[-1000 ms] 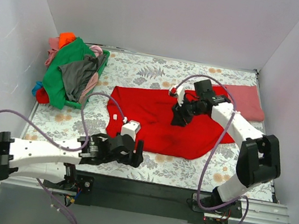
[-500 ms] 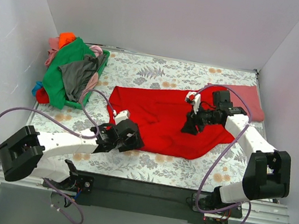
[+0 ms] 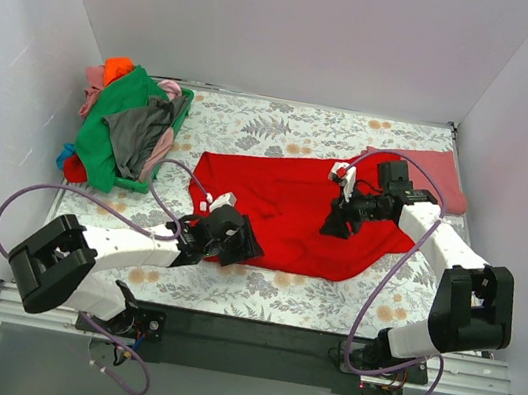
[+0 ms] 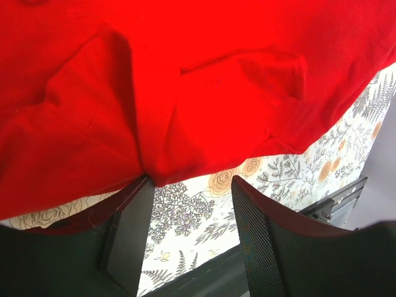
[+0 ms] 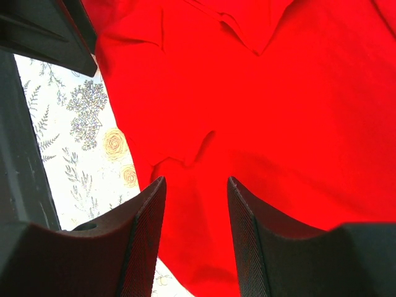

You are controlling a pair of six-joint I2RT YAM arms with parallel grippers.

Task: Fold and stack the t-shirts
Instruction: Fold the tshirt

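Two robot arms bend low over a bright red t-shirt (image 3: 283, 206) lying spread and creased across the middle of the floral table cloth (image 3: 256, 125). The left arm reaches from its base at the near edge with its elbow swung out to the left. Its forearm runs low and rightward along the table, so the left gripper (image 3: 239, 244) meets the shirt's near-left hem. Seen from its wrist, its two fingers (image 4: 127, 235) stand apart with their tips right at the hem, where a fold of red cloth dips toward them. Patterned cloth shows in the gap and nothing is pinched. The right arm rises from its base, folds at a high elbow on the right and comes back toward the centre with its wrist tipped down. This sets the right gripper (image 3: 332, 224) over the shirt's right half. Its fingers (image 5: 145, 235) are likewise spread, with flat red fabric visible between them and no cloth caught; whether the tips touch the shirt cannot be told. A dull rose-red shirt (image 3: 435, 175) lies at the far right, just beside the red one. At the far left a green basket (image 3: 184, 103) holds a heap of others: a green shirt (image 3: 113, 132) draped on top, a grey shirt (image 3: 137, 136) across it, and a pink shirt (image 3: 91, 86) and an orange shirt (image 3: 117, 66) behind.
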